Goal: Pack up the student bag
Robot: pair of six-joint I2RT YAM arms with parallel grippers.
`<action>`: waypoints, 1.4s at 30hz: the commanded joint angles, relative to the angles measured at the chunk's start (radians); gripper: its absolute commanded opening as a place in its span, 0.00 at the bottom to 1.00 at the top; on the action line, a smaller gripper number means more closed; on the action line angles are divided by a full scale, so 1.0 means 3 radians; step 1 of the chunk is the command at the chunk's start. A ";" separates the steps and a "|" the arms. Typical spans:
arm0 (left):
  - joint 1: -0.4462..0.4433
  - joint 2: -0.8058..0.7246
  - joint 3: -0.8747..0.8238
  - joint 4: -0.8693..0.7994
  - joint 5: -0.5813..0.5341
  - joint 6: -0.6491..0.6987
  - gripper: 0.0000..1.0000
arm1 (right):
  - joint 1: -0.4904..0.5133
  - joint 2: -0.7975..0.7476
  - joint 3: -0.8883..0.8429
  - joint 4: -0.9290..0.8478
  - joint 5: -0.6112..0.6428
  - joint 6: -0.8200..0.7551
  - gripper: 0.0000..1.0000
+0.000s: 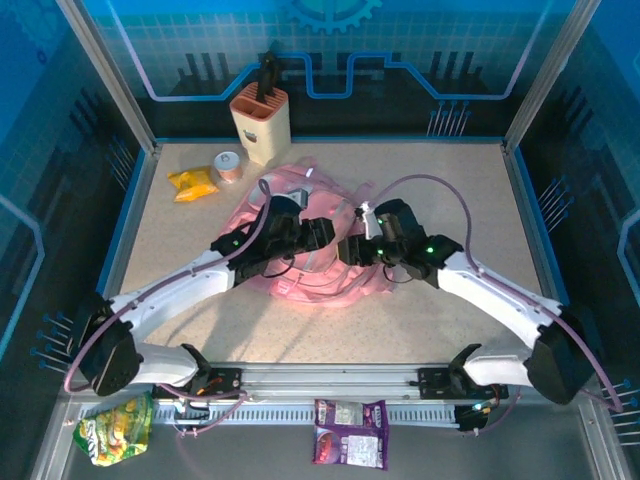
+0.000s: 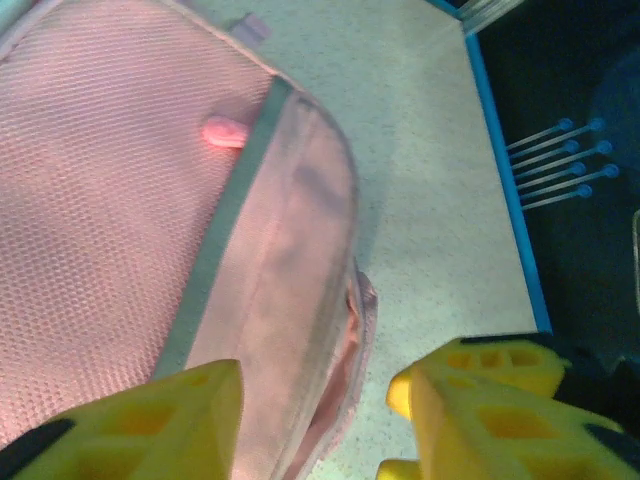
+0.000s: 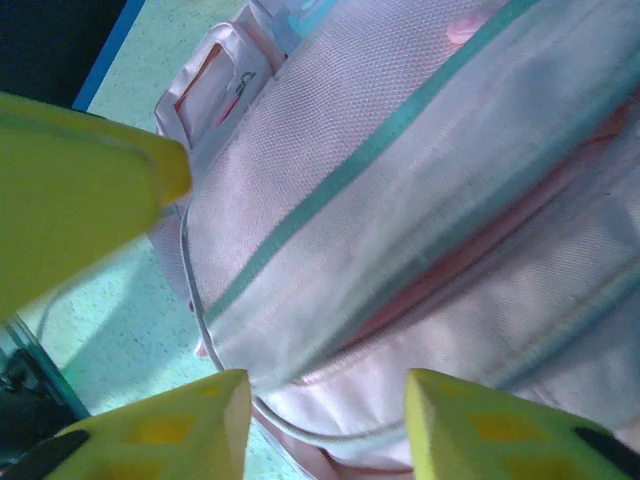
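Operator: What was the layout of the work surface?

Technician: The speckled table [image 1: 450, 220] carried the student bag [image 1: 300, 185] near its centre, lying flat, slightly toward the far side. Both arms reached in over the bag from either side.

Operator: What was the end effector condition?

Technician: The left gripper [image 1: 322, 236] sat over the bag with its yellow fingers [image 2: 170, 420] spread. In the left wrist view the bag's grey-trimmed edge [image 2: 250, 230] and bare table lay under the gap, and nothing was pinched. The right gripper [image 1: 350, 247] faced it, just beside it. Its fingers [image 3: 480, 430] were also spread, with the bag's zip seams [image 3: 400, 200] beyond them, and it held nothing.

Operator: What else was on or near the table?

Technician: A cream holder [image 1: 260, 120] with a dark handle stood upright at the far edge. A purple packet [image 1: 350, 432] and a green packet [image 1: 115, 428] lay in front of the arm bases. A yellow packet [image 1: 193, 182] lay left of the bag, with a small round can [image 1: 229, 165] near it.
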 commanded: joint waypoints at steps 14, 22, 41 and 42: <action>0.0162 -0.1246 -0.1209 -0.0123 -0.0336 -0.0301 0.76 | 0.0994 -0.0046 -0.0226 -0.0356 0.1148 0.0145 0.68; 0.0384 -0.1096 -0.1473 0.0216 -0.0222 -0.0534 0.74 | 0.1467 0.0363 -0.0137 -0.0331 0.1465 0.0789 0.68; 0.0493 -0.0554 -0.1493 0.0746 -0.0172 -0.1059 0.36 | 0.1689 0.1432 0.0771 -0.0193 0.1800 0.1242 0.47; 0.0495 -0.0542 -0.1484 0.0746 -0.0161 -0.1050 0.35 | 0.1673 0.1466 0.0792 -0.0173 0.1804 0.1239 0.47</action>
